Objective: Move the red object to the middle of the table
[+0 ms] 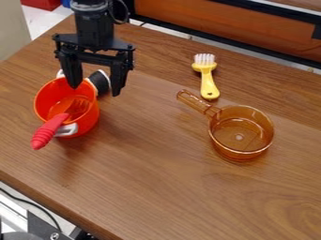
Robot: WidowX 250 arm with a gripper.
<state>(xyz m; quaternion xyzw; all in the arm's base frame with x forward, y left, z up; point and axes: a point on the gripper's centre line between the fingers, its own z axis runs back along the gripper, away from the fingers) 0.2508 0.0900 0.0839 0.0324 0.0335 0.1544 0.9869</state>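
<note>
The tabletop's [156,197] near edge slants past the pot's front side, so carry away from it, toward the stretch of wood between pot and saucepan; the amber saucepan [233,151] bounds that stretch on the right, and the set-down should stop well short of it. The red-handled utensil [49,133] leans out over the near rim and could swing or tip, so a slow, level lift suits. The red-orange pot [89,122], likely the object meant, stands upright at the left. The claw [96,90] is spread, grasping nothing, over its far rim; whether it touches, I cannot tell. Best to straddle the wall, one finger inside, one outside, then squeeze gently. The black-and-white piece [100,80] just beside that rim could get pinched. Farther back, the yellow brush [208,83] and far edge leave room for a low sideways carry.
</note>
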